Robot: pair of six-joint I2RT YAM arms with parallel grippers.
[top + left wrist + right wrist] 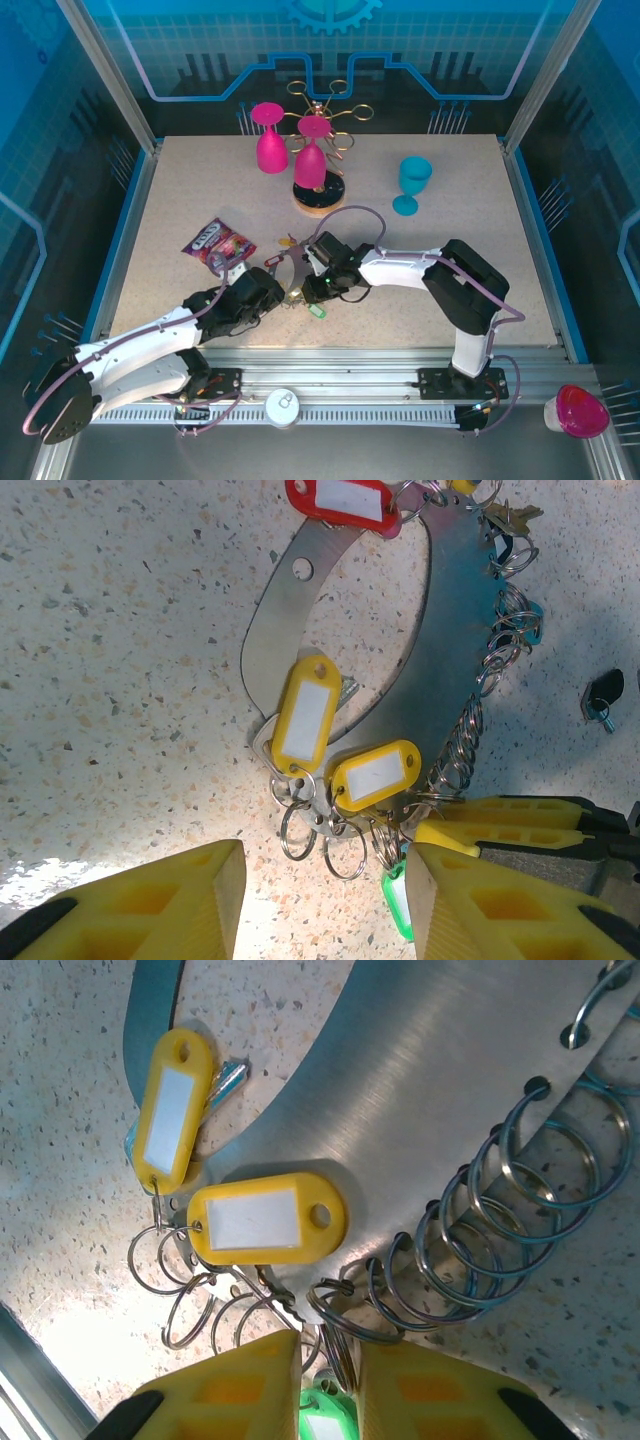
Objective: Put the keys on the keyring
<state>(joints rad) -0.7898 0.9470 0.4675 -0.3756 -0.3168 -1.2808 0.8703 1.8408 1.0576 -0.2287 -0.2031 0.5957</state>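
Observation:
The keyring is a flat grey metal crescent lying on the table, edged with holes and split rings. Two yellow-tagged keys hang at its near end and a red tag lies at the far end. My left gripper is open just short of the ring's near end, nothing between its fingers. My right gripper is closing on the split ring of a green-tagged key, at the plate's edge. In the top view both grippers meet at the keyring.
A small black key lies apart on the table. Behind stand the gold metal glass rack with pink glasses, a teal glass, and a snack packet to the left.

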